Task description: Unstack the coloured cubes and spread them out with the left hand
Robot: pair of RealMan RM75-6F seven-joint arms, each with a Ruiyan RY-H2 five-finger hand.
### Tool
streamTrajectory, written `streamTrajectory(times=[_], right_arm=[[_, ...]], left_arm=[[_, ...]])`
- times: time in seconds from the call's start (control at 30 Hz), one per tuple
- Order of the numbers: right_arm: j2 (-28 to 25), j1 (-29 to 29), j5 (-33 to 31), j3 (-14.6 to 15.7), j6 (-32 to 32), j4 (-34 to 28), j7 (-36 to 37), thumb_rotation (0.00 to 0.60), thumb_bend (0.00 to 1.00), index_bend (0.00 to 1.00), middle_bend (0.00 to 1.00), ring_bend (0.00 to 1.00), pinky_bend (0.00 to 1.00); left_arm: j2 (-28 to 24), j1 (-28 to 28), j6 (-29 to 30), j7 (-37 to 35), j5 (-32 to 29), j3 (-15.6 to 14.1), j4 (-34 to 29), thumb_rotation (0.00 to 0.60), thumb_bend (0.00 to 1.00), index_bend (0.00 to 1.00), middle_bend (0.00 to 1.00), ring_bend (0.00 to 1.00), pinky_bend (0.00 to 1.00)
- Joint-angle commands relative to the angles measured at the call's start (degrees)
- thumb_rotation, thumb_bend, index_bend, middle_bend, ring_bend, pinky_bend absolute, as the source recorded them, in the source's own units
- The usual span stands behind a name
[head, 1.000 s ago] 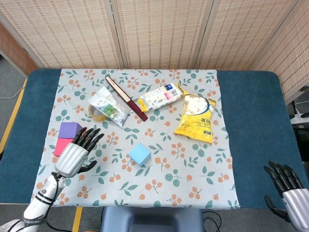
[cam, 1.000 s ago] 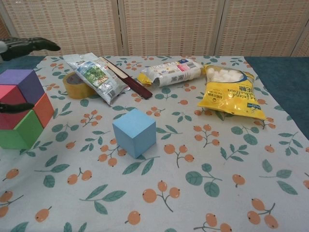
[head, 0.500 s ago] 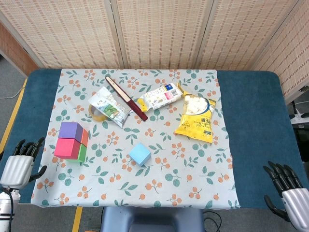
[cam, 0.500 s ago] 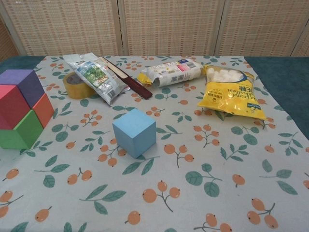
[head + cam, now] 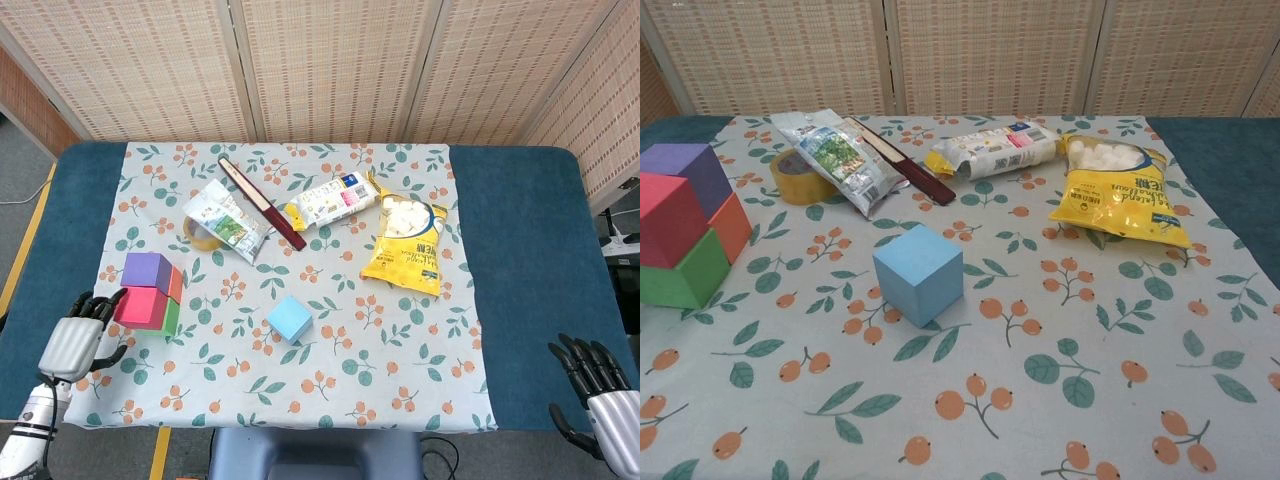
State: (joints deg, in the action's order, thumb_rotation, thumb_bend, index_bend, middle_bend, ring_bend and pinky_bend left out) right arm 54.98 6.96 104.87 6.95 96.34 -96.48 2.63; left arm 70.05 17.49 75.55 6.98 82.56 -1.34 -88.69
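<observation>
**Cubes stacked at the left, one blue cube apart**

Your left robot hand [image 5: 78,341] sits low at the left edge of the table [image 5: 520,280], just beside the stack of cubes [image 5: 148,292]. Its fingers are spread and hold nothing; the fingertips [image 5: 100,302] reach close to the pink cube [image 5: 134,307], though you cannot tell from the head view whether they touch it. Your right robot hand [image 5: 600,395] is at the bottom right corner, off the cloth, fingers apart and empty.

The stack stands near the left edge of the flowered cloth [image 5: 330,370]. The purple cube [image 5: 690,172] and the pink one are on top, with the green cube [image 5: 685,280] and the orange cube [image 5: 733,226] showing beneath and beside them. The blue cube [image 5: 290,318] rests alone near the middle of the cloth, well apart from the stack.

Further back lie a roll of tape [image 5: 800,180] partly under a printed packet [image 5: 840,160], a dark flat stick [image 5: 262,203], a white and yellow packet [image 5: 325,200], and a yellow snack bag [image 5: 405,245].
</observation>
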Motion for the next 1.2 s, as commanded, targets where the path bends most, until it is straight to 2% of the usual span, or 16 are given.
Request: streamTrajectory(times=[0.03,0.17,0.2,0.27,0.33,0.4,0.5,0.83,1.07,1.1,1.13,1.17,1.2], right_arm=[[0.02,-0.09,-0.12,-0.01,-0.21,-0.05,-0.1,0.6,0.33,0.0,0.0,0.0,0.0],[0.01,-0.16,-0.19,-0.01,-0.36,-0.11,-0.1,0.6,0.33,0.0,0.0,0.0,0.0],[-0.09,-0.13,-0.34,-0.1,-0.18,-0.18,0.08,0.6,0.33,0.0,0.0,0.0,0.0],[-0.29,-0.14,-0.35,-0.01,-0.2,-0.16,0.4,0.6,0.33,0.0,0.0,0.0,0.0],[-0.43,-0.14,-0.26,0.03,-0.13,-0.18,0.59,0.6,0.33,0.0,0.0,0.0,0.0],[-0.54,-0.08,-0.3,0.0,0.1,-0.18,0.81,0.6,0.33,0.0,0.0,0.0,0.0],[-0.61,-0.03,-0.48,-0.08,0.26,-0.22,1.0,0.6,0.33,0.0,0.0,0.0,0.0],[-0.39,-0.24,-0.69,-0.06,-0.53,-0.38,0.3,0.6,0.33,0.0,0.0,0.0,0.0],[-0.42,-0.27,-0.76,-0.05,-0.61,-0.42,0.32,0.6,0.33,0.0,0.0,0.0,0.0],[-0.43,-0.24,-0.82,-0.11,-0.49,-0.41,0.39,0.6,0.33,0.0,0.0,0.0,0.0],[-0.42,-0.22,-0.89,-0.17,-0.39,-0.4,0.44,0.6,0.33,0.0,0.0,0.0,0.0],[-0.43,-0.21,-0.98,-0.22,-0.35,-0.41,0.49,0.6,0.33,0.0,0.0,0.0,0.0],[-0.43,-0.22,-1.03,-0.24,-0.36,-0.41,0.5,0.6,0.33,0.0,0.0,0.0,0.0]], left_arm=[[1.21,1.3,1.03,2.4,3.87,0.3,-3.67,0.6,0.29,0.0,0.21,0.18,0.12],[1.76,1.93,1.17,3.93,5.85,0.31,-5.62,0.6,0.29,0.0,0.2,0.19,0.12],[3.68,4.47,-0.67,5.33,9.81,0.29,-8.59,0.6,0.29,0.0,0.2,0.19,0.12],[5.91,6.29,-2.76,8.76,9.76,1.61,-8.73,0.6,0.29,0.0,0.16,0.14,0.11],[7.31,7.41,-4.52,10.36,9.01,2.35,-8.49,0.6,0.28,0.0,0.06,0.03,0.06],[8.25,8.8,-6.86,9.78,8.24,2.86,-8.29,0.6,0.29,0.0,0.01,0.0,0.02],[9.03,10.6,-9.59,7.04,8.19,3.03,-6.92,0.6,0.3,0.0,0.0,0.0,0.0],[10.99,14.84,-20.02,8.92,-0.93,4.56,-2.1,0.6,0.3,0.0,0.0,0.0,0.0],[13.52,15.87,-21.34,8.31,-4.44,5.65,3.18,0.6,0.29,0.0,0.0,0.0,0.0],[13.54,15.89,-21.36,7.94,-4.59,5.65,3.42,0.6,0.29,0.0,0.02,0.02,0.0],[13.58,15.89,-21.22,7.62,-4.56,5.65,3.66,0.6,0.29,0.0,0.1,0.06,0.0],[13.68,15.89,-20.96,7.15,-4.37,5.62,3.99,0.6,0.29,0.01,0.21,0.12,0.0],[13.79,15.88,-20.74,6.72,-4.14,5.55,4.24,0.6,0.29,0.05,0.38,0.21,0.0]])
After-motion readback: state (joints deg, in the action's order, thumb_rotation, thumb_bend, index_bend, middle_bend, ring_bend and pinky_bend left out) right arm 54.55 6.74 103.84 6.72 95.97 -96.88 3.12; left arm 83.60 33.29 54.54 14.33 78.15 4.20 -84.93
